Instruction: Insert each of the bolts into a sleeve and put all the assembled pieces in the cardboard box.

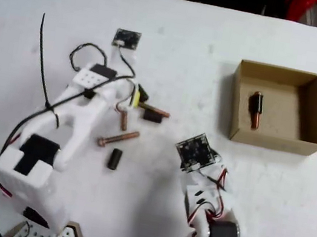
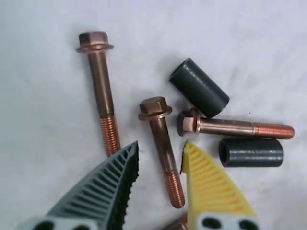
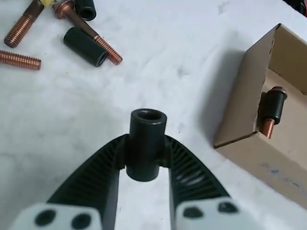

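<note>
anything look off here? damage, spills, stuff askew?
Nothing stands out. The loose bolts and sleeves lie flat on the table by the left gripper. One assembled piece lies inside the cardboard box. The right gripper has its held sleeve squarely clamped. No damage visible.

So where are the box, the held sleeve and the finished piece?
box (image 1: 271, 142): high view, its near wall.
held sleeve (image 3: 145, 146): right wrist view, its side.
finished piece (image 1: 255, 102): high view, its black sleeve.

Copper bolts (image 2: 162, 143) and black sleeves (image 2: 199, 87) loose together, another sleeve (image 3: 145, 143) gripped upright, assembled piece (image 1: 255, 109) in cardboard box (image 1: 277, 141)
</note>
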